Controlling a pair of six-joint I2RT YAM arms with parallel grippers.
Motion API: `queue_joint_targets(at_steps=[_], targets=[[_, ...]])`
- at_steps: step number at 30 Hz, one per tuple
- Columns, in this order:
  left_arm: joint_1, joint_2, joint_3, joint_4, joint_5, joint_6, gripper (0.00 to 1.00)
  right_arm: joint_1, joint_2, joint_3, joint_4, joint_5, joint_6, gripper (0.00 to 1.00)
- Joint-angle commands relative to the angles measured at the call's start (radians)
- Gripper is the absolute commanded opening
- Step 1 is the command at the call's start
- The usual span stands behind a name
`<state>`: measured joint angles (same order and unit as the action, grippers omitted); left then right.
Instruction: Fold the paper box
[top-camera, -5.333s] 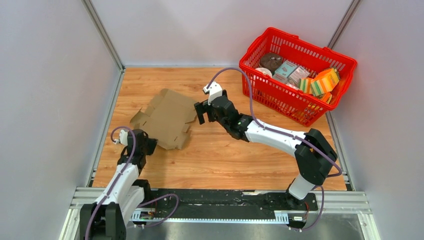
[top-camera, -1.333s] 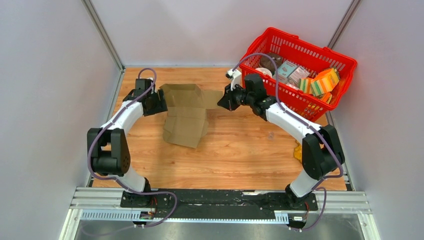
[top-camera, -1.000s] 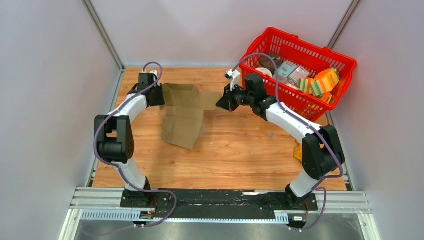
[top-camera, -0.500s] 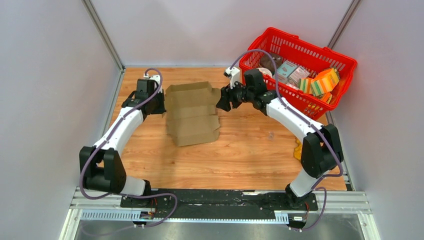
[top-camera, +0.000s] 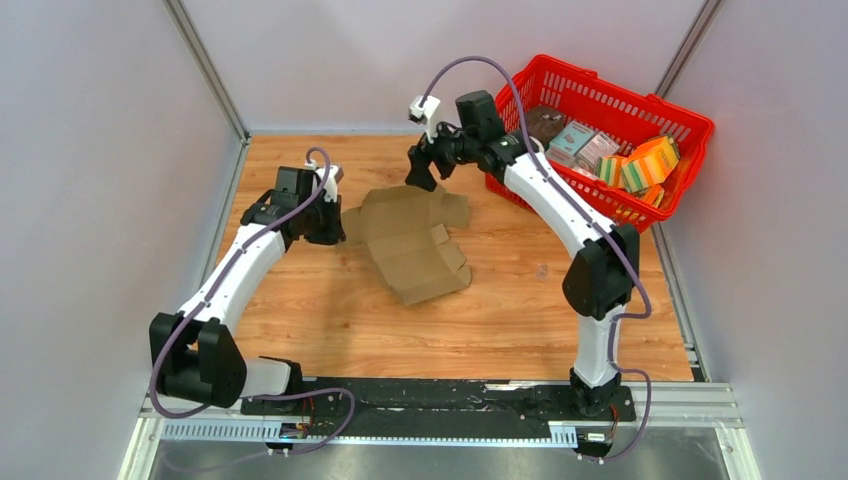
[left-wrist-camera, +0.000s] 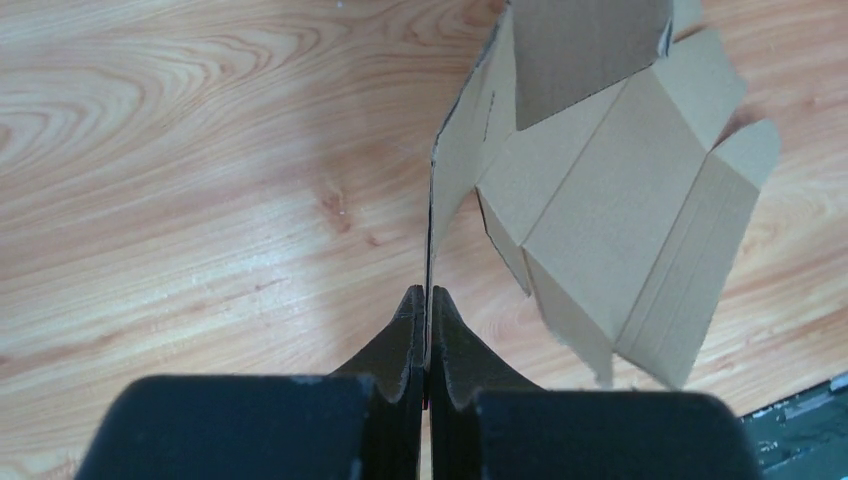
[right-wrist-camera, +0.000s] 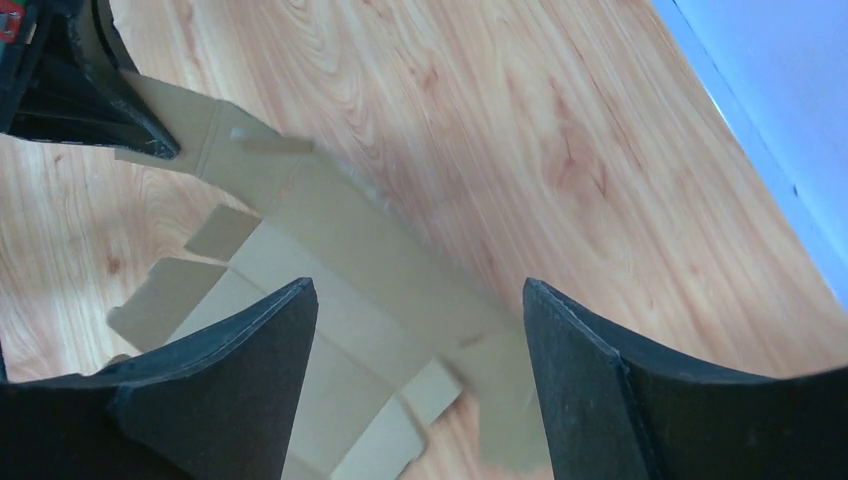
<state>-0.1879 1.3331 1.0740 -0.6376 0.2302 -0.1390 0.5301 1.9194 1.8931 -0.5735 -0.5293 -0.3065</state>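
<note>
While the left fingers (left-wrist-camera: 405, 335) clamp shut on a side flap of the paper box (top-camera: 415, 240), propping the half-creased sheet up in the middle of the surface (top-camera: 520, 300), the right fingers (right-wrist-camera: 250, 340) hover spread and empty above its far edge, seemingly free for a fresh hold

No lettering reads anywhere: the paper box (top-camera: 415, 243) shows plain brown card, and the packages (top-camera: 643, 165) in the red basket (top-camera: 566, 203) are too small to read.
</note>
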Motion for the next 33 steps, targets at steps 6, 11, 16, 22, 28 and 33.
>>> queue_joint_targets(at_steps=[6, 11, 16, 22, 28, 33], targets=[[-0.002, -0.104, 0.018, -0.073, 0.084, 0.138, 0.00, 0.030, 0.194, 0.192, -0.164, -0.262, -0.239, 0.76], [-0.002, -0.089, 0.026, -0.070, 0.124, 0.162, 0.00, 0.057, 0.190, 0.155, -0.098, -0.276, -0.230, 0.74], [-0.002, -0.112, -0.006, -0.042, 0.170, 0.165, 0.00, 0.057, 0.196, 0.135, -0.062, -0.285, -0.224, 0.70], [-0.002, -0.159, -0.029, -0.019, 0.204, 0.167, 0.00, 0.057, 0.222, 0.127, -0.075, -0.282, -0.237, 0.49], [-0.002, -0.173, -0.040, -0.019, 0.187, 0.164, 0.00, 0.056, 0.162, 0.048, -0.009, -0.293, -0.209, 0.19], [-0.002, -0.175, -0.034, -0.022, 0.179, 0.161, 0.00, 0.050, 0.072, -0.060, 0.021, -0.291, -0.186, 0.00]])
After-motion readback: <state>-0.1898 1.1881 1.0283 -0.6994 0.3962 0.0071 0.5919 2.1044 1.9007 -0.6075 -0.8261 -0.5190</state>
